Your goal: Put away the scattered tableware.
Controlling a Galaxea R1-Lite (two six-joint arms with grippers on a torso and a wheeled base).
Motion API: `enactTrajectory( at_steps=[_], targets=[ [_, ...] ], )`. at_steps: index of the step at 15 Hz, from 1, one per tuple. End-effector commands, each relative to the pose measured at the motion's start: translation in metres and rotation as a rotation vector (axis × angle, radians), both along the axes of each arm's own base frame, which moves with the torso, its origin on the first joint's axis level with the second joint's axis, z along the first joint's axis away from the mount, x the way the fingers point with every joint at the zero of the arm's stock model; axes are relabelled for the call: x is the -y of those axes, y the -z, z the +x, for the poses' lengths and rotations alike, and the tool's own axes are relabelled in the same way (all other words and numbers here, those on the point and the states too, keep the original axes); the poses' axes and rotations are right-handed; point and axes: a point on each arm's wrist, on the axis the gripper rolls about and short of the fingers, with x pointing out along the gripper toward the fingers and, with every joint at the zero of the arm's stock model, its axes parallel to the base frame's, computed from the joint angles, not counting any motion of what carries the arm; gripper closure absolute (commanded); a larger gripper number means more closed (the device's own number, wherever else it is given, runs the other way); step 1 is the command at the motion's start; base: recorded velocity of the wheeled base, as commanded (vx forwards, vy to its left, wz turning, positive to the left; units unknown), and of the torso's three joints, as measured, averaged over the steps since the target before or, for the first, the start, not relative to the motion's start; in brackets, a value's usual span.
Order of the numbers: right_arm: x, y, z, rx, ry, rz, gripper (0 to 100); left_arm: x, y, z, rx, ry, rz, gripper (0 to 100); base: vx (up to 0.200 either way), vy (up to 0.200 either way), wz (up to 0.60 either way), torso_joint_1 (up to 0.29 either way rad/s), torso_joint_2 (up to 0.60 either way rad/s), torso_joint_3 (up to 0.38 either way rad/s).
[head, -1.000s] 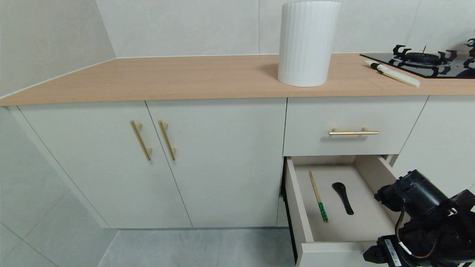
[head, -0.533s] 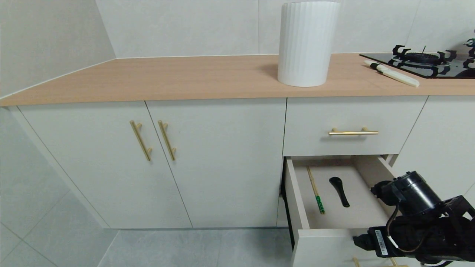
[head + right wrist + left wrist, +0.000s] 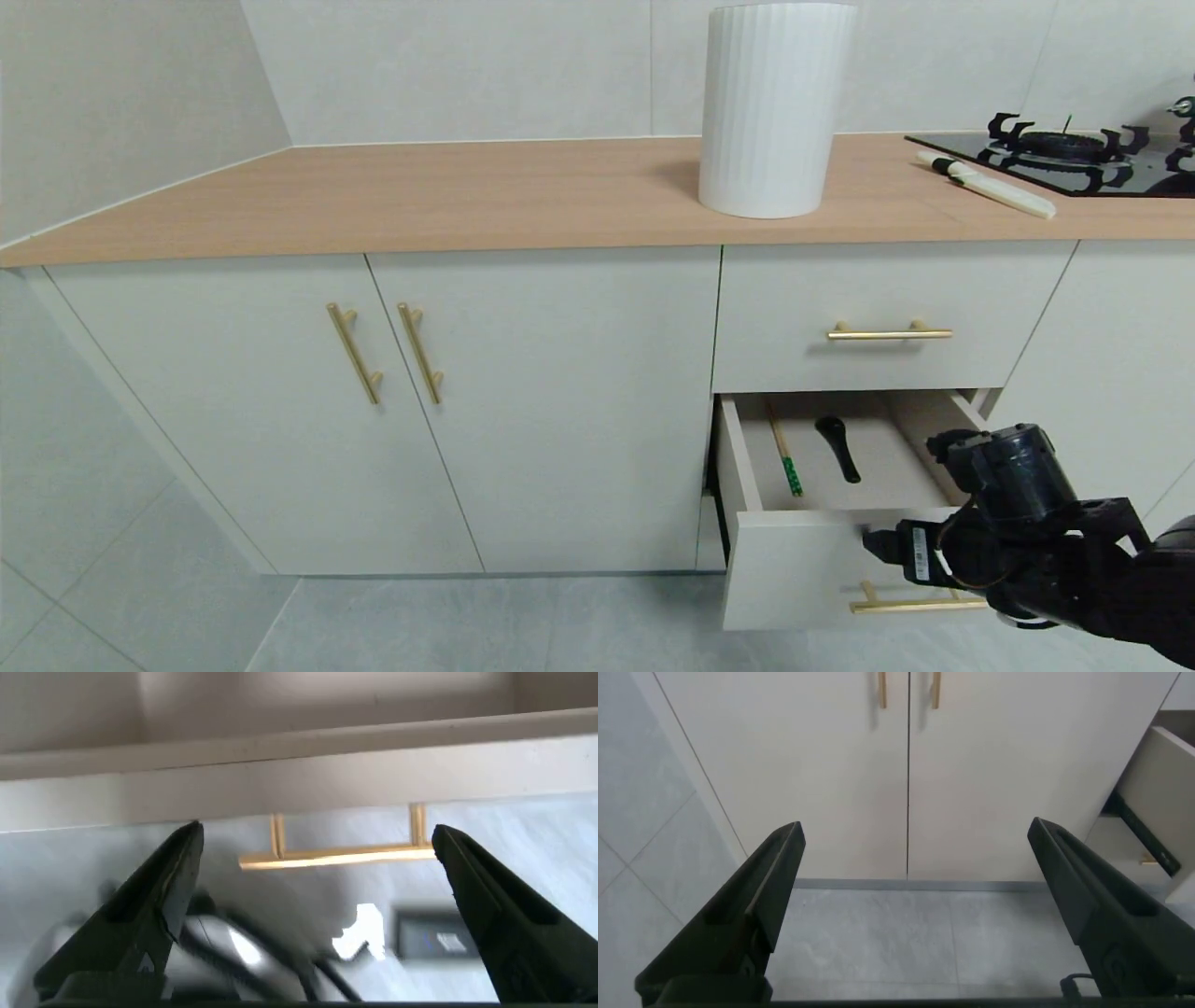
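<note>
Here, the right gripper (image 3: pixel 316 833), spread open and empty, sits at the front of the lower drawer (image 3: pixel 794 579), near its gold handle (image 3: pixel 341 857). Inside the part-open drawer, chopsticks (image 3: pixel 780 450) and a black spoon (image 3: pixel 837 448) lie side by side. The left gripper (image 3: pixel 915 833), likewise spread, faces the cabinet doors (image 3: pixel 990 765).

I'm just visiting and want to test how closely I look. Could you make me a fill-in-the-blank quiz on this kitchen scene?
1. The lower drawer stands partly ____.
2. Inside it, beside the chopsticks, lies a black ____.
3. The white ribbed container stands on the wooden ____.
4. The right gripper, fingers spread, is in front of the drawer's gold ____.

Missing words: open; spoon; countertop; handle.
</note>
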Motion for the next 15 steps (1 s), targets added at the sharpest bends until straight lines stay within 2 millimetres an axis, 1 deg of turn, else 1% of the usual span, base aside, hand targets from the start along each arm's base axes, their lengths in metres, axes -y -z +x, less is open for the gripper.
enactTrajectory(
  at_steps=[1,2,3,4,5,7,8,9,12,13,15],
  targets=[
    [0.006,0.028,0.009,-0.020,0.057,-0.038,0,0.000,0.000,0.000,0.001,-0.001,0.000,0,0.000,0.000,0.00,0.000,0.00,0.000],
    [0.005,0.037,0.013,0.001,0.076,-0.048,0,0.000,0.000,0.000,0.001,-0.001,0.000,0,0.000,0.000,0.00,0.000,0.00,0.000],
    [0.005,0.038,0.013,-0.001,0.077,-0.050,0,0.000,0.000,0.000,0.000,-0.001,0.000,0,0.000,0.000,0.00,0.000,0.00,0.000],
    [0.004,0.056,0.024,0.037,0.108,-0.060,0,0.000,0.000,0.000,0.001,-0.001,0.000,0,0.000,0.000,0.00,0.000,0.00,0.000],
    [0.005,0.060,0.027,0.055,0.122,-0.061,0,0.000,0.000,0.000,0.000,-0.001,0.000,0,0.000,0.000,0.00,0.000,0.00,0.000],
    [0.004,0.073,0.040,0.159,0.160,-0.040,0,0.000,0.000,0.000,0.000,-0.001,0.000,0,0.000,0.000,0.00,0.000,0.00,0.000],
    [0.005,0.075,0.042,0.183,0.165,-0.035,0,0.000,0.000,0.000,0.001,-0.001,0.000,0,0.000,0.000,0.00,0.000,0.00,0.000],
    [0.004,0.077,0.046,0.244,0.172,-0.019,0,0.000,0.000,0.000,0.001,-0.001,0.000,0,0.000,0.000,0.00,0.000,0.00,0.000],
    [0.002,0.082,0.053,0.312,0.188,-0.002,0,0.000,0.000,0.000,0.000,-0.001,0.000,0,0.000,0.000,0.00,0.000,0.00,0.000],
    [0.002,0.082,0.053,0.326,0.188,0.003,0,0.000,0.000,0.000,0.000,-0.001,0.000,0,0.000,0.000,0.00,0.000,0.00,0.000],
    [0.000,0.079,0.062,0.368,0.188,0.013,0,0.000,0.000,0.000,0.001,-0.001,0.000,0,0.000,0.000,0.00,0.000,0.00,0.000]
  ],
)
